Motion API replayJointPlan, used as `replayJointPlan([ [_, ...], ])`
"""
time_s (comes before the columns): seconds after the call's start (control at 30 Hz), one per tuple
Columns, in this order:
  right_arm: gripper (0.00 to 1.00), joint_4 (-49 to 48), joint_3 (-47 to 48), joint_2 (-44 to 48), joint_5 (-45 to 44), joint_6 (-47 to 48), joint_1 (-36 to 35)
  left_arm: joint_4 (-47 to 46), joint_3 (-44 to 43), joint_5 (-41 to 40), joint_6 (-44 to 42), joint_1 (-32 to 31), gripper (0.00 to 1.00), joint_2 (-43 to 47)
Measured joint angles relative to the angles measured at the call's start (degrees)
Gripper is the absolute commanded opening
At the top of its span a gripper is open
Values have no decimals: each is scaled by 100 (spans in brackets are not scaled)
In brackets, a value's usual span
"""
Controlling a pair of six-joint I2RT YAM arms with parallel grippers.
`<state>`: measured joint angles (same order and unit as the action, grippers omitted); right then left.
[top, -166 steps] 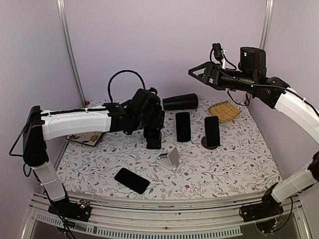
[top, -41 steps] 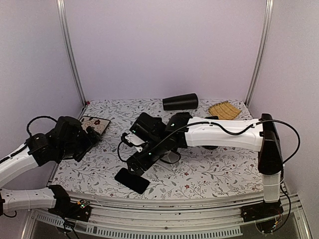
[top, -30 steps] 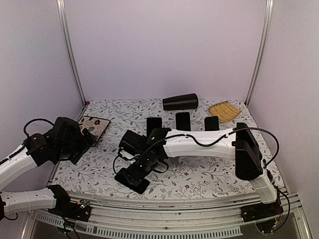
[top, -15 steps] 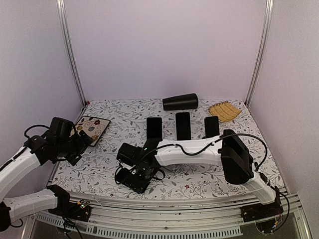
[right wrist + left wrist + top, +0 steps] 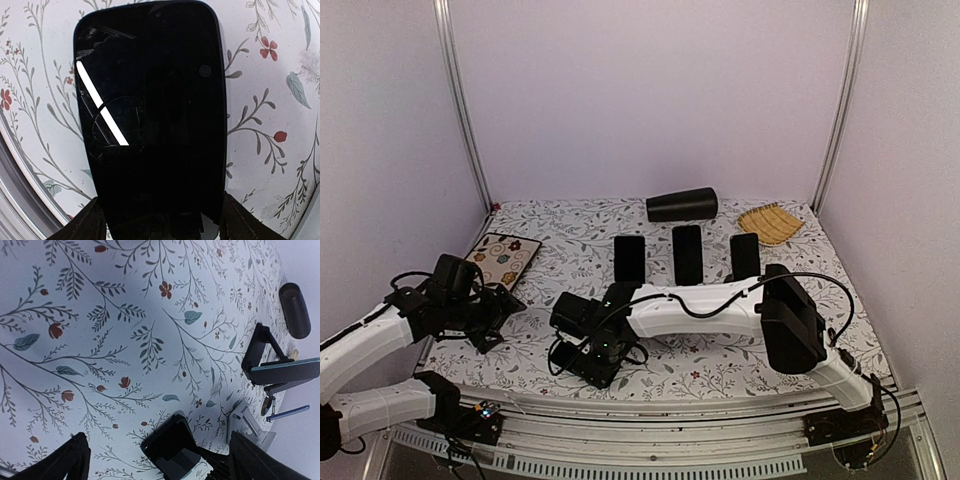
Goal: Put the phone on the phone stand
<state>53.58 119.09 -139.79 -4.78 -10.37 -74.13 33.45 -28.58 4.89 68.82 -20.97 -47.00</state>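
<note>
A black phone (image 5: 150, 115) lies flat on the flowered tablecloth near the front edge. My right gripper (image 5: 161, 200) is down over its near end, with one finger against each long edge. In the top view this gripper (image 5: 592, 355) covers most of the phone. The phone also shows in the left wrist view (image 5: 170, 445). The small grey phone stand (image 5: 248, 421) stands just behind it; in the top view the right arm hides it. My left gripper (image 5: 500, 312) is open and empty, to the left of the phone and pointing towards it.
Three other phones stand on dark stands at the back (image 5: 629, 258) (image 5: 687, 252) (image 5: 744, 255). Behind them lies a black cylinder (image 5: 681, 204), with a wicker basket (image 5: 769, 220) at the back right. A patterned mat (image 5: 500, 258) lies at the left.
My right gripper has come down from high up at the back right to the front and settled over the phone. My left arm has drawn back to the left, then edged right towards the phone.
</note>
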Motion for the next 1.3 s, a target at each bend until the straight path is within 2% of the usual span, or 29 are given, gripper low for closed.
replayJointPlan([
  [0.1,59,2,7,-2,-39,24,-11,-153,118,258,35,0,94,-46],
  [0.37,58,-17,9,7,-39,7,46,-938,503,933,164,-118,87,-417],
  [0.6,58,-391,-24,15,479,-146,365,-1722,645,1405,256,-313,78,-949],
  [0.97,58,-767,-162,74,1180,-400,774,-2256,651,1552,284,-393,66,-1482],
  [1.2,58,-1045,-400,184,1572,-505,822,-2918,669,1593,306,-396,58,-2306],
  [1.3,58,-1167,-514,243,1698,-531,841,-3259,636,1631,293,-402,50,-2651],
])
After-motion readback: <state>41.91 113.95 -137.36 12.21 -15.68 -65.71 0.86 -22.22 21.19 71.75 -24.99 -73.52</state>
